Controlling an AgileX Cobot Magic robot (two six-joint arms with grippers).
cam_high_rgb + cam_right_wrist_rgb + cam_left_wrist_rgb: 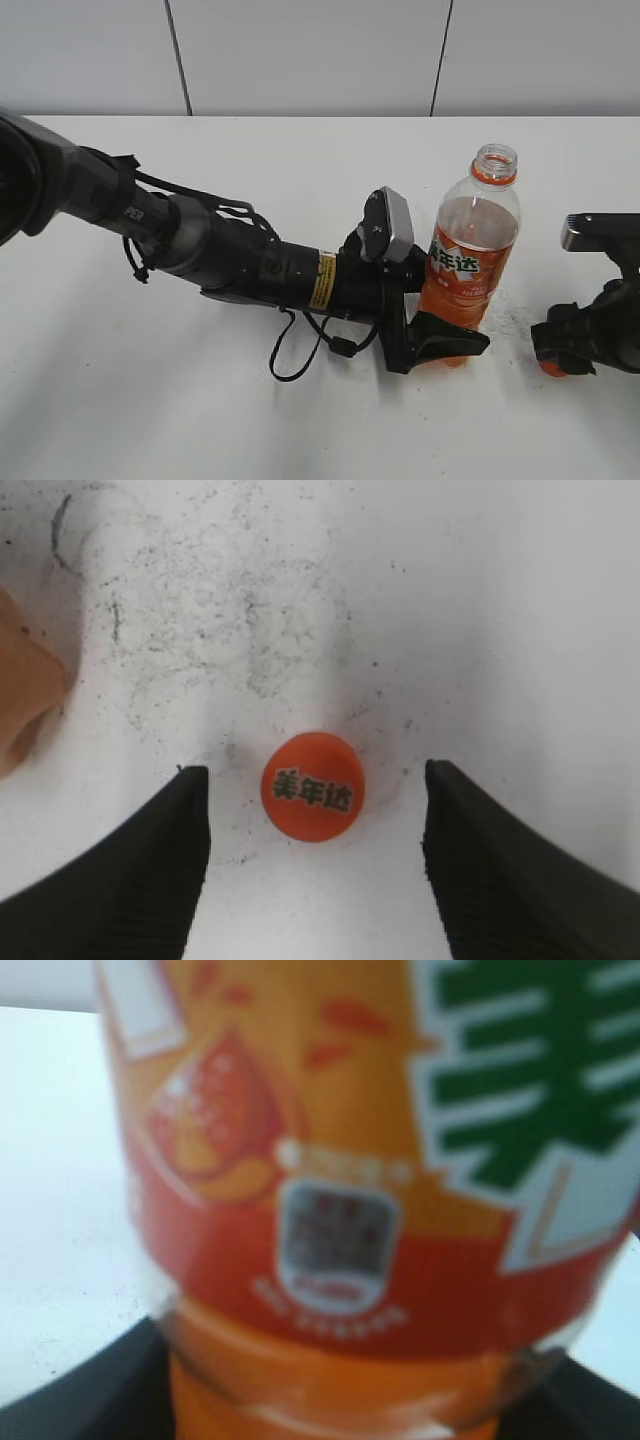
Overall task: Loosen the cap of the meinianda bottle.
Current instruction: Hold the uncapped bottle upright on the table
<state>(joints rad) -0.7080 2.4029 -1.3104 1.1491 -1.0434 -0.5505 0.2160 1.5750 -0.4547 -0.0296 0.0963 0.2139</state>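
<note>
Cap off, bottle being released.
Small round orange plastic cap [312,786] lying on table, lower centre, between spread right gripper [315,855] jaws; left gripper [440,345] releasing clear plastic orange-soda bottle [470,255].

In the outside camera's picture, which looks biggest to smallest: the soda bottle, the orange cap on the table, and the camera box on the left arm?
1. meinianda bottle
2. camera box
3. cap, mostly hidden under the right gripper

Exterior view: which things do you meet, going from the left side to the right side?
Left arm → left gripper → meinianda bottle → right gripper.
</note>
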